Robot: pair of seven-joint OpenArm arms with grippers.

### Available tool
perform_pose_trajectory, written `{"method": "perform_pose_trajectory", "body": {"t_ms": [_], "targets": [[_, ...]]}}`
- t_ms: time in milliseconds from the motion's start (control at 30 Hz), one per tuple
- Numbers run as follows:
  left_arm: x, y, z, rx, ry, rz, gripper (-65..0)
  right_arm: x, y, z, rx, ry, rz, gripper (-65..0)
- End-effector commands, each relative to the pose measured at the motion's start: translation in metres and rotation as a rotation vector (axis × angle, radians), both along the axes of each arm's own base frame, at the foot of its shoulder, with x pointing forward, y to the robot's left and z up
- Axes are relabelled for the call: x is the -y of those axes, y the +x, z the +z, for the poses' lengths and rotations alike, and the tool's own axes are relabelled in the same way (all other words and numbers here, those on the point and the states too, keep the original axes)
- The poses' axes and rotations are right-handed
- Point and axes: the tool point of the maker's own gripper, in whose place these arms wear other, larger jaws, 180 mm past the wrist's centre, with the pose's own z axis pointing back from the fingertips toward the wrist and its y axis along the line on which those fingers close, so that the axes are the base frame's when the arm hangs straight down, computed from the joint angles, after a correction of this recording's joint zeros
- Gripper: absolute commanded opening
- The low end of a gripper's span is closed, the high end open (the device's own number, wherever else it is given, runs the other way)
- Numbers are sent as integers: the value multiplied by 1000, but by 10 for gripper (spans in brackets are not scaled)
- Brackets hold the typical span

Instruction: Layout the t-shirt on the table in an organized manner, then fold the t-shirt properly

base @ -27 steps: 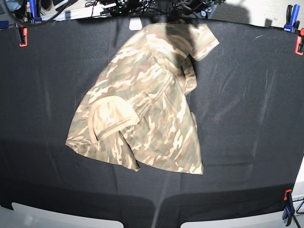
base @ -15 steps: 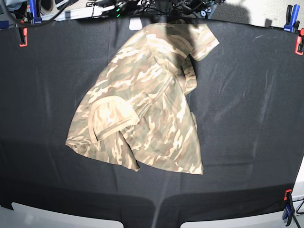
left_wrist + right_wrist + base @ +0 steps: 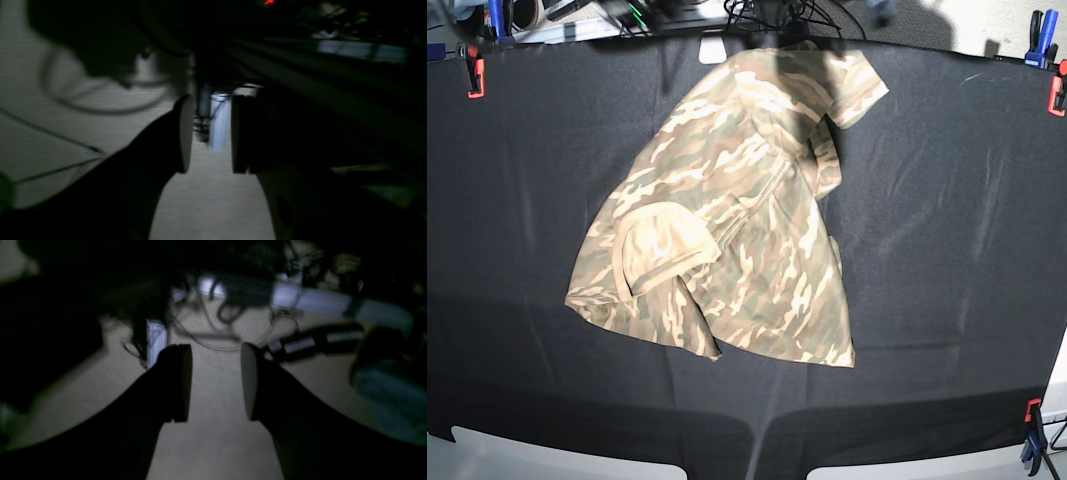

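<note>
The shirt (image 3: 727, 220) lies crumpled mid-counter (image 3: 947, 200). Left fingers (image 3: 208, 133) and right fingers (image 3: 216, 382) are parted, empty, off the counter. Pinching bunched layers could drag it skewed.

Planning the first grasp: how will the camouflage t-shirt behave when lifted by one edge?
The t-shirt lies crumpled with overlapping folds, so it is probably floppy and will drape. Looks thin, likely light. On the black table cloth it may drag rather than slide.
</note>
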Motion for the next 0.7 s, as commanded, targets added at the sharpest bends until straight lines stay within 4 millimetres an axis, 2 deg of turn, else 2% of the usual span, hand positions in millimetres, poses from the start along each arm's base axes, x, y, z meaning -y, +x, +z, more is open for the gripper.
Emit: {"method": "perform_pose_trajectory", "body": {"t_ms": [0,167,267,400,467,533,667], "targets": [[-10,0,3,20,14,-5,-474,17,-9,3,-2,-21,-2,-410],[-43,-28,11,-3,67,-30,-474,65,-53,17,8,-63,7,-410],[-54,-50,15,-29,84,-43,-474,78,-75,32,32,3,3,-410],[-67,-80,28,-49,104,-69,-474,87,-104,63,49,166,-41,-410],[-70,-92,38,-44,111,-88,-474,97,-109,81,91,219,-76,-410],[-72,-99,50,-27,114,-110,-474,117,-108,98,171,208,-88,-410],[-65,-99,79,38,107,-149,-474,151,-99,130,316,189,-99,-410]]}}
